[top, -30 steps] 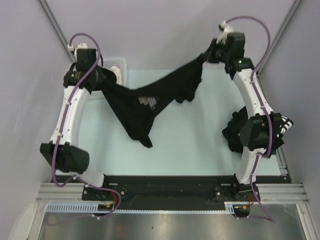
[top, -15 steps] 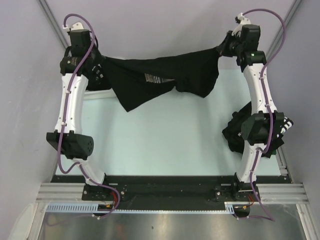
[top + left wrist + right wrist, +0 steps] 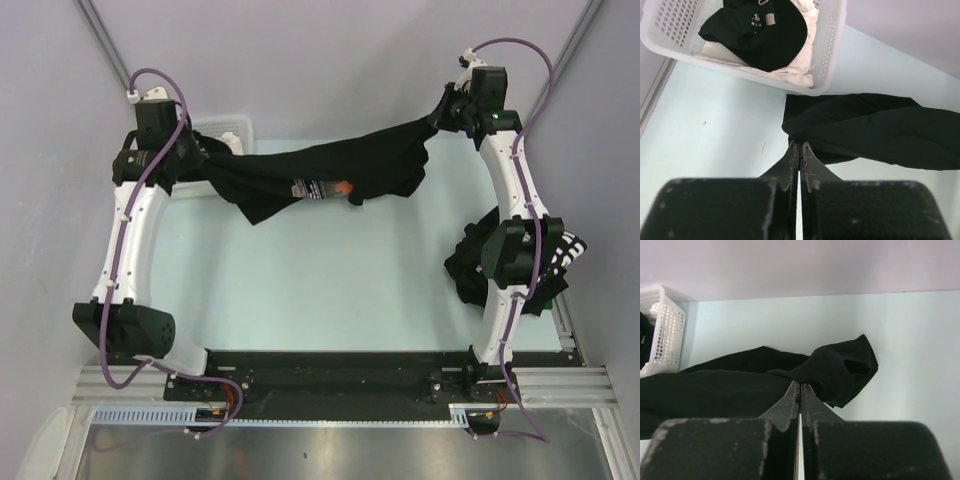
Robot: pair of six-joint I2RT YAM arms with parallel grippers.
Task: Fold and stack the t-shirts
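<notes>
While the left jaws and the right jaws each clamp an end of the black t-shirt (image 3: 370, 165), stretched above the far desk (image 3: 330, 290), spreading seems in hand; next comes laying it flat.

We see a pale mint table (image 3: 330, 290) closed in on three sides by plain lilac-grey walls (image 3: 330, 50), evenly lit, an aluminium rail (image 3: 560, 385) along its near edge.

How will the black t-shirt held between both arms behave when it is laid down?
Probably floppy: the t-shirt sags and bunches between the left end effector and the right end effector. Likely light, since two small pinches carry it. Its hanging corner may fold under.
</notes>
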